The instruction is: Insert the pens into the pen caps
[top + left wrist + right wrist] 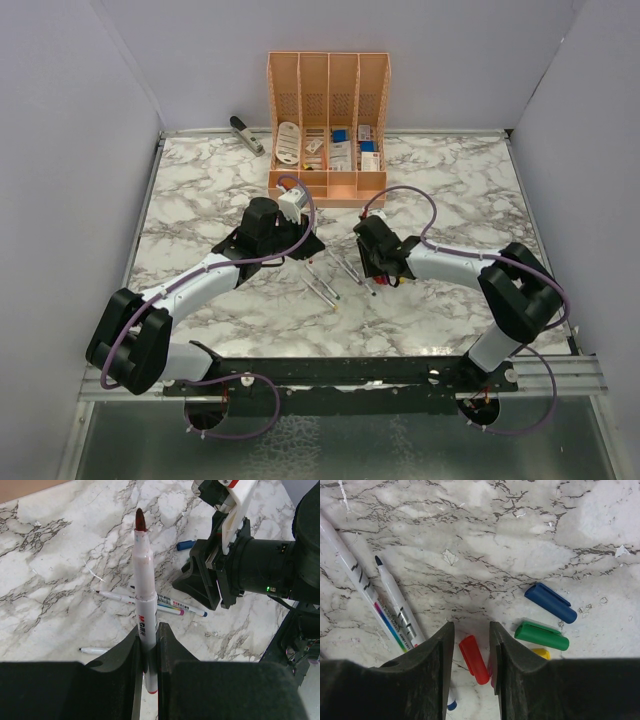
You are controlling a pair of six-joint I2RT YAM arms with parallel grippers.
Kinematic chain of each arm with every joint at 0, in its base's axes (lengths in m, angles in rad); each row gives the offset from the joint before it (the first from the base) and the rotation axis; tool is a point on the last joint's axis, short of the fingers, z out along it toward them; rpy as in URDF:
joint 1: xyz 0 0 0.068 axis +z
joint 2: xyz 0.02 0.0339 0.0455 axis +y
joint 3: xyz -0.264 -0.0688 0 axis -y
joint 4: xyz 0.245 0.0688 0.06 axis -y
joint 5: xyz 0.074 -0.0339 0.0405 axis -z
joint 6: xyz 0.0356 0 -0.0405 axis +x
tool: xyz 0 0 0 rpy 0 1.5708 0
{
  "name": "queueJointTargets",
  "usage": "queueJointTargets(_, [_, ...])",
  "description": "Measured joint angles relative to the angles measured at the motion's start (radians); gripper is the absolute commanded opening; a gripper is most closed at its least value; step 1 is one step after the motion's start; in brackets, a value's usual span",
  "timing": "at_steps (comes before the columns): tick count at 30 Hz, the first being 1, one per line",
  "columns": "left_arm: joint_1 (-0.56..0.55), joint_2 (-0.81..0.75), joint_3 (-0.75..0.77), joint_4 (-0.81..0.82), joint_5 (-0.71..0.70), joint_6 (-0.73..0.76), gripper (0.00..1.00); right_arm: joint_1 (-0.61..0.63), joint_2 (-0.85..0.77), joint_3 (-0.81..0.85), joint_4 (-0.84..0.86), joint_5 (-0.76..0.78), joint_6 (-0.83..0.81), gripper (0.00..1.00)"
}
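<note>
My left gripper (148, 645) is shut on a white pen (141, 595) with a dark red tip, held upright above the marble table (200, 200). Other pens lie on the table below it (182, 606), one apart at the left (95, 651). My right gripper (471, 630) is open and low over the table. Its jaws stand on either side of a red cap (473, 659) without touching it. A blue cap (551, 602), a green cap (541, 636) and a partly hidden yellow cap (541, 653) lie to its right. Two pens (395, 600) lie to its left. A pink-purple bit shows behind the right jaw.
An orange desk organizer (327, 130) with small items stands at the back middle. A black-and-silver stapler (246, 134) lies to its left. The right arm's wrist (260, 570) is close to the held pen. Grey walls enclose the table on three sides.
</note>
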Motion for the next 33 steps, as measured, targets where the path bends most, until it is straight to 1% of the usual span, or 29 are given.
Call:
queueJointTargets(7, [0.000, 0.000, 0.000, 0.000, 0.000, 0.000, 0.00, 0.000, -0.007, -0.008, -0.002, -0.011, 0.025, 0.35])
queueJointTargets(16, [0.000, 0.005, 0.000, 0.001, 0.000, 0.000, 0.00, 0.000, -0.056, -0.052, -0.035, -0.056, 0.061, 0.33])
queueJointTargets(25, [0.000, 0.042, 0.003, 0.000, 0.000, 0.004, 0.00, 0.000, -0.051, -0.047, -0.056, -0.060, 0.072, 0.23])
queueJointTargets(30, [0.000, 0.043, 0.019, 0.001, 0.000, 0.008, 0.00, 0.000, -0.020, -0.008, -0.090, -0.054, 0.079, 0.20])
queueJointTargets(32, [0.000, 0.043, 0.019, 0.000, 0.000, 0.009, 0.00, 0.001, -0.010, 0.003, -0.101, -0.051, 0.082, 0.15])
queueJointTargets(33, [0.000, 0.043, 0.019, 0.000, 0.000, 0.011, 0.00, 0.001, -0.005, 0.008, -0.106, -0.050, 0.086, 0.10])
